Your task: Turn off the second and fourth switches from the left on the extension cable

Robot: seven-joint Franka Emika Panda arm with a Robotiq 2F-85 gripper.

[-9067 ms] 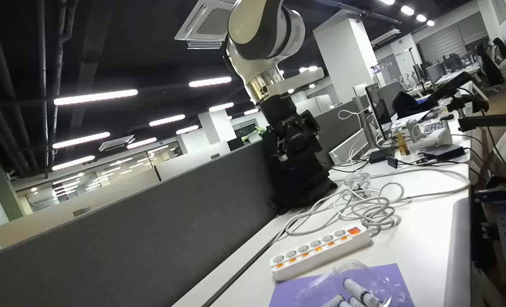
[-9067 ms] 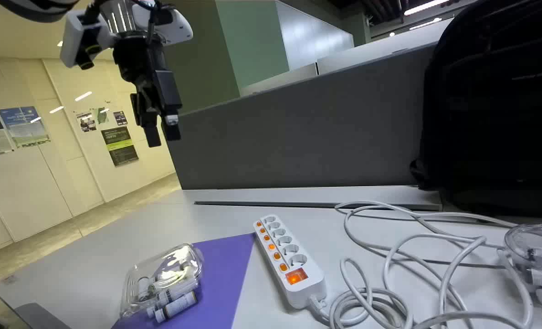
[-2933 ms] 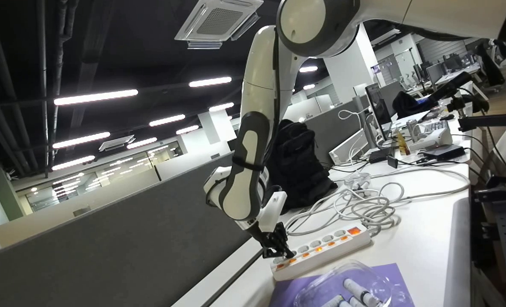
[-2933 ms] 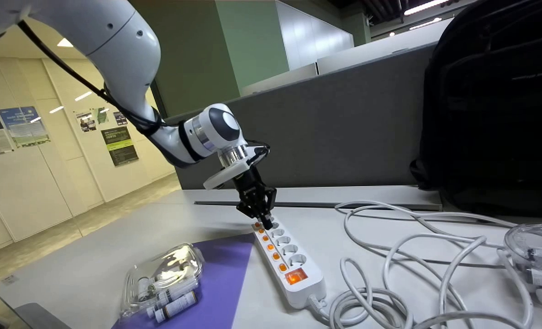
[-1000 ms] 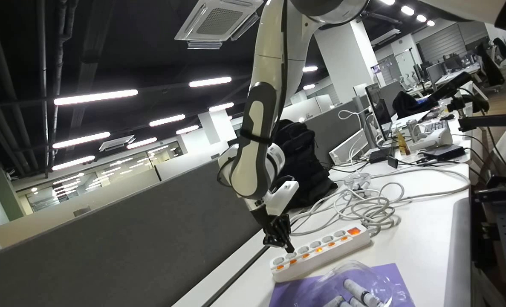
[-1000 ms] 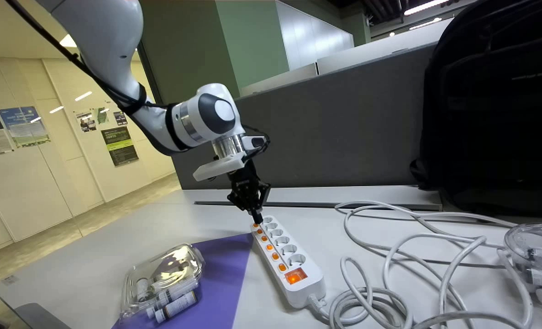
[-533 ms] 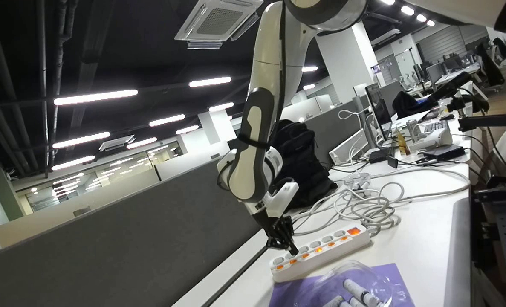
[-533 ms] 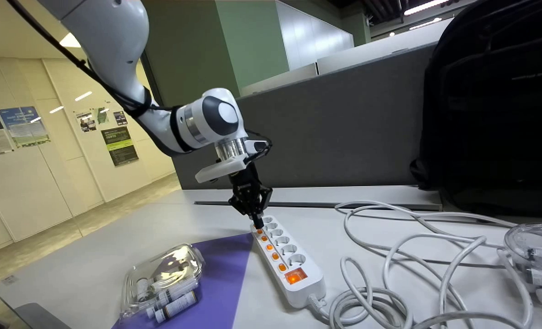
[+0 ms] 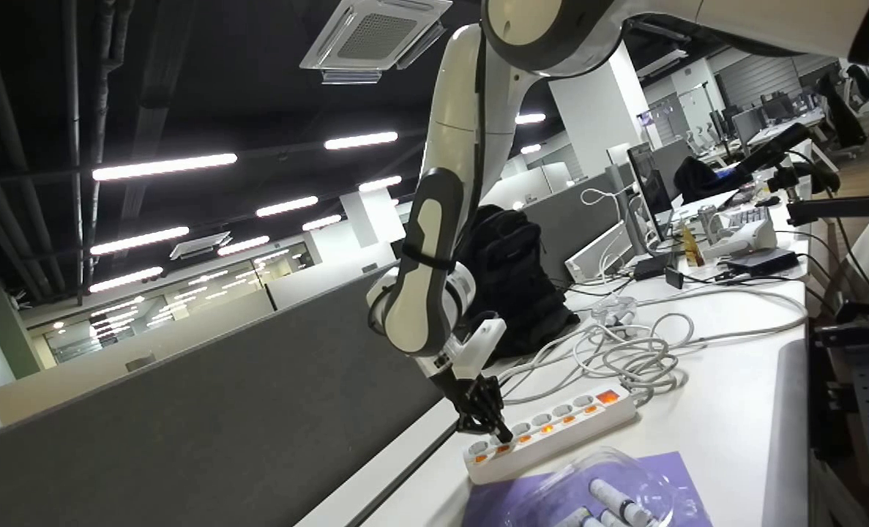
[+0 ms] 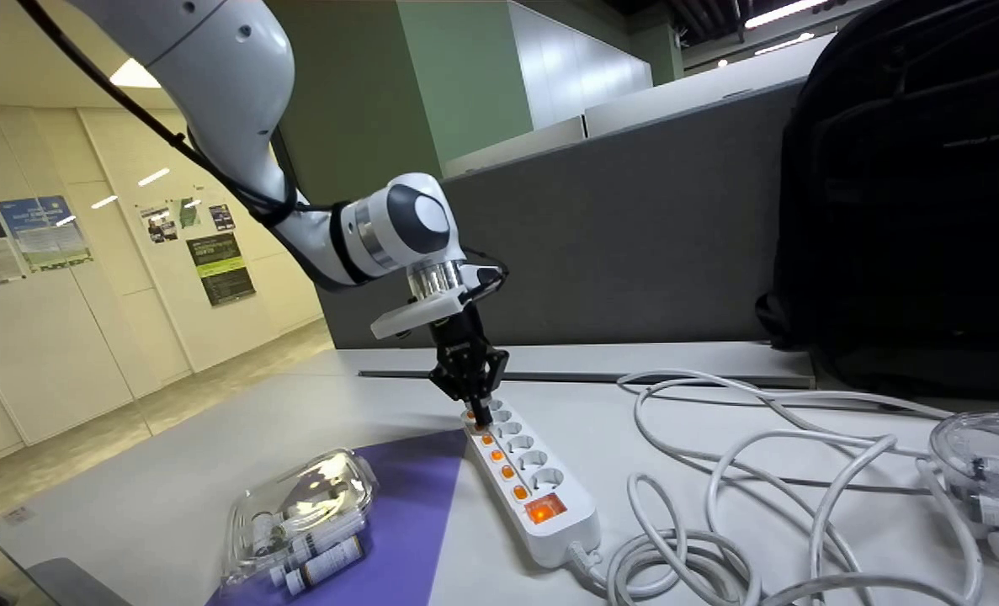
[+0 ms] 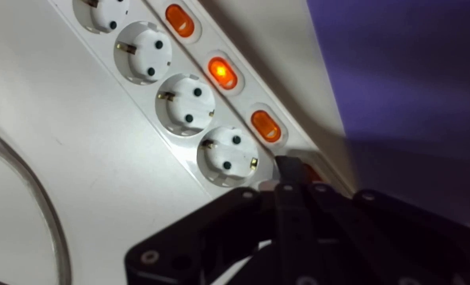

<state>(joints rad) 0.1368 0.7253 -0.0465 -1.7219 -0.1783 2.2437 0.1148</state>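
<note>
The extension cable (image 9: 562, 440) lies on the white desk, a long white strip with sockets and a row of orange switches. My gripper (image 9: 506, 439) is shut with nothing between its fingers, tilted down onto the strip at the second switch from the left. In the wrist view, dark fingertips (image 11: 291, 168) cover part of that second switch (image 11: 311, 172); whether they press it cannot be made out. The third switch (image 11: 265, 126) looks unlit, while the fourth switch (image 11: 223, 73) glows brightly. The large main switch (image 10: 546, 508) at the cord end is also lit.
A purple sheet (image 10: 419, 513) bearing a clear plastic box (image 10: 297, 513) of small bottles lies beside the strip. White cords (image 10: 693, 539) tangle near its cord end. A grey partition (image 10: 566, 261) and a black backpack (image 9: 504, 285) stand behind.
Over the last second the gripper has come down slightly and shifted toward the second switch. About nine seconds ago it was raised well above the desk with its jaws apart. The strip stays put.
</note>
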